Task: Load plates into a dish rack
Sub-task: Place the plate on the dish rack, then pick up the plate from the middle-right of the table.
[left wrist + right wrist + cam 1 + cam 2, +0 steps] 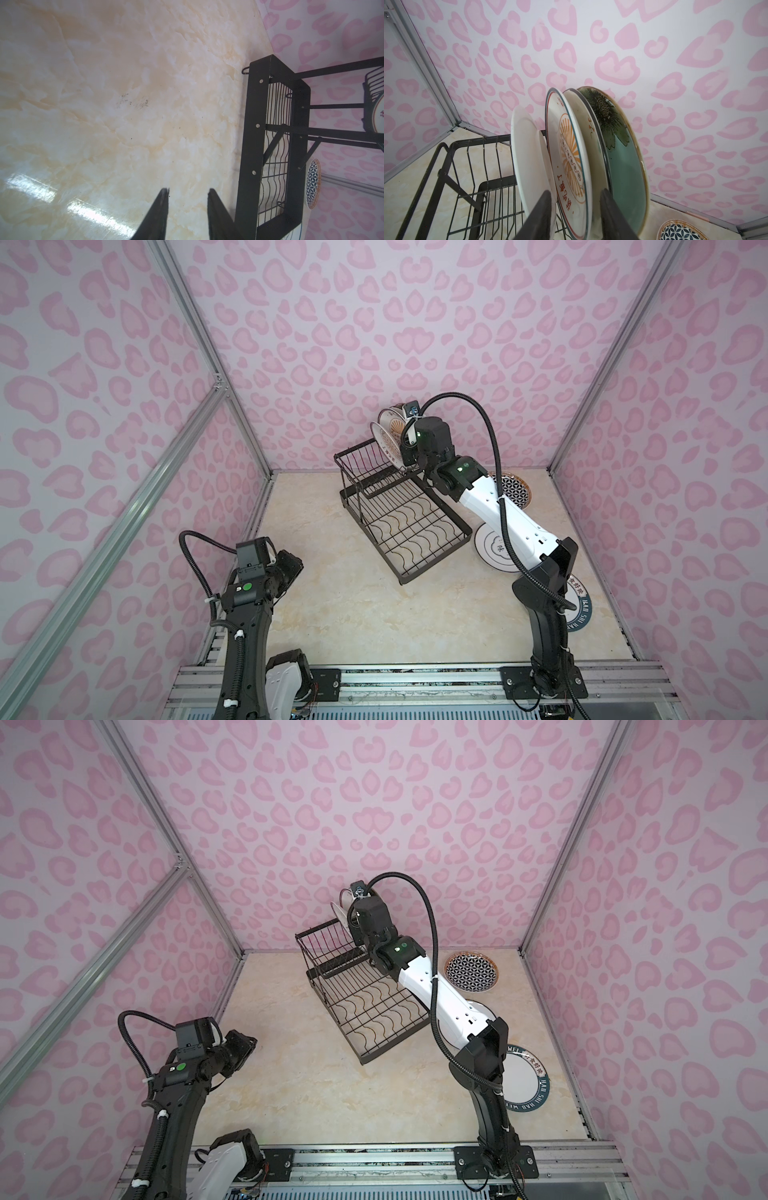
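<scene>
Though I cannot tell if my right pincer (576, 191), astride the sunburst plate (569, 145) in the rack (432, 174), grips it, release looks next.

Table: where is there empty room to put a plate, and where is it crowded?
Bare: the table stretch between the left gripper and the dish rack, plus its lower tray. Crowded: the right side, where the geometric plate, white plate and teal-lettered plate lie by the right arm, and the upper basket, where the right gripper reaches four standing plates.
</scene>
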Robot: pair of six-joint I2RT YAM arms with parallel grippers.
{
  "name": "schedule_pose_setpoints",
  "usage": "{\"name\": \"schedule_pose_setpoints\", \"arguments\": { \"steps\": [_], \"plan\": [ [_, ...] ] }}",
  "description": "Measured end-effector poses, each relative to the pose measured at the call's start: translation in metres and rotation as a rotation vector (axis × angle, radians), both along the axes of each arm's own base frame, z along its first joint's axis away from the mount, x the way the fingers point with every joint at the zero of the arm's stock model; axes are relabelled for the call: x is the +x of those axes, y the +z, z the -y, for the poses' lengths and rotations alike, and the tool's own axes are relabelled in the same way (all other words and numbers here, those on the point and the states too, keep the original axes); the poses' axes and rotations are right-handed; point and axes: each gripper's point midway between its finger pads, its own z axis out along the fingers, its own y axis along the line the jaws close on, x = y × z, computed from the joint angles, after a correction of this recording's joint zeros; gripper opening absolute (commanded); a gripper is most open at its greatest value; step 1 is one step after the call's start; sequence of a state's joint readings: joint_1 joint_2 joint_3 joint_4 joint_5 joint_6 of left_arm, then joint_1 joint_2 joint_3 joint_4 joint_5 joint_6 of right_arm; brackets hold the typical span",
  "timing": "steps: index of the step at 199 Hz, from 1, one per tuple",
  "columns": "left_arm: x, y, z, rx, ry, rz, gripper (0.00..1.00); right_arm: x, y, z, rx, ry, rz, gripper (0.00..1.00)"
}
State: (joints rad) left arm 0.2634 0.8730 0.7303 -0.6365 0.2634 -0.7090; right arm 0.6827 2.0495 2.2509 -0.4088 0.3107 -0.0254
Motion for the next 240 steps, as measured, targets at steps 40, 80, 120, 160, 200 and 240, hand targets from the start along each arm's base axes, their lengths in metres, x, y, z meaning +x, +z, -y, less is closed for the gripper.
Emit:
{"name": "schedule_pose_setpoints", "arguments": {
  "steps": [40, 80, 120, 160, 200, 240],
  "plan": [
    [0.005, 0.009, 0.010, 0.003, -0.044, 0.025, 0.35, -0.003, 0.009, 0.038, 0.082, -0.009, -0.028, 0.38],
    [0.011, 0.021, 0.034, 0.013, -0.125, 0.073, 0.35, -0.022, 0.026, 0.102, 0.176, -0.041, -0.027, 0.38],
    [0.024, 0.045, 0.076, 0.059, -0.261, 0.174, 0.40, -0.035, 0.018, 0.183, 0.269, -0.146, -0.051, 0.40],
    [0.034, 0.054, 0.127, 0.096, -0.406, 0.241, 0.40, -0.050, -0.032, 0.253, 0.351, -0.252, -0.159, 0.40],
    [0.031, 0.046, 0.200, 0.128, -0.592, 0.280, 0.39, -0.072, -0.101, 0.325, 0.440, -0.399, -0.298, 0.40],
    [0.030, 0.025, 0.272, 0.164, -0.729, 0.250, 0.38, -0.099, -0.175, 0.380, 0.536, -0.551, -0.433, 0.39]
  ]
}}
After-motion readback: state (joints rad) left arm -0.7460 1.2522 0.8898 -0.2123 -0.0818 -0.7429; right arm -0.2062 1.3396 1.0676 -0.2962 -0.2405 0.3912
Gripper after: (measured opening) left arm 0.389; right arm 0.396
